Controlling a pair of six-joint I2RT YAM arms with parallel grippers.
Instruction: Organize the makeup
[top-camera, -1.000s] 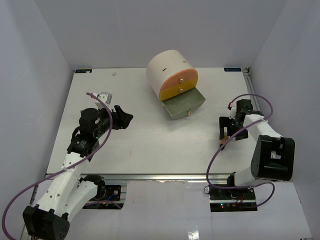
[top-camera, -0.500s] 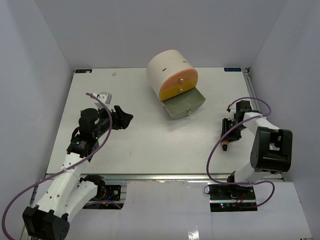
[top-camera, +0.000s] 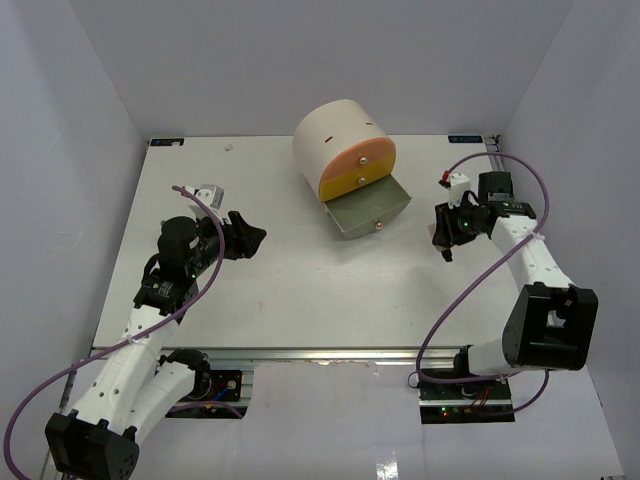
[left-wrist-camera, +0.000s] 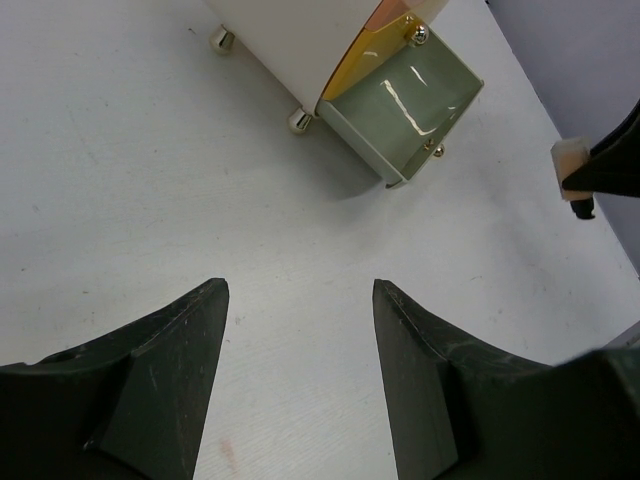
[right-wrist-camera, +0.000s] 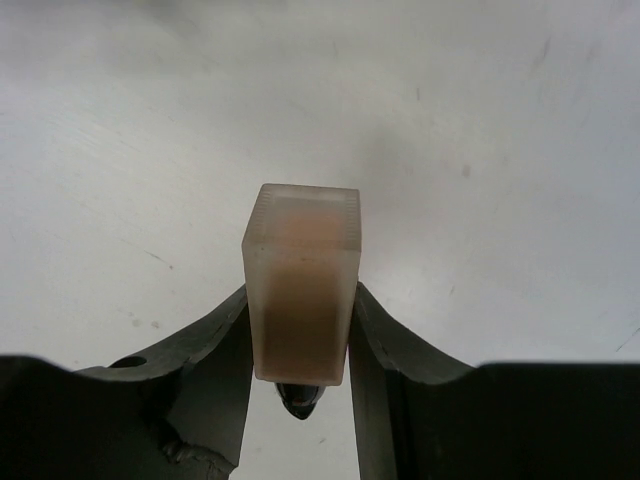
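Observation:
My right gripper (top-camera: 446, 236) is shut on a tan square tube (right-wrist-camera: 302, 290) with a dark tip below it, held above the white table (top-camera: 300, 290) to the right of the cream drum (top-camera: 335, 140). The tube's pale end also shows in the left wrist view (left-wrist-camera: 570, 168). The drum's grey bottom drawer (top-camera: 368, 212) is pulled open and looks empty in the left wrist view (left-wrist-camera: 405, 105). My left gripper (top-camera: 246, 238) is open and empty at the left, its fingers (left-wrist-camera: 170, 380) spread over bare table. No other makeup is in view.
The drum's orange drawer (top-camera: 362, 157) and yellow drawer (top-camera: 352, 184) are closed. The drum stands on small gold feet (left-wrist-camera: 298, 121). White walls enclose the table at the back and both sides. A small speck (top-camera: 229, 148) lies near the back left edge.

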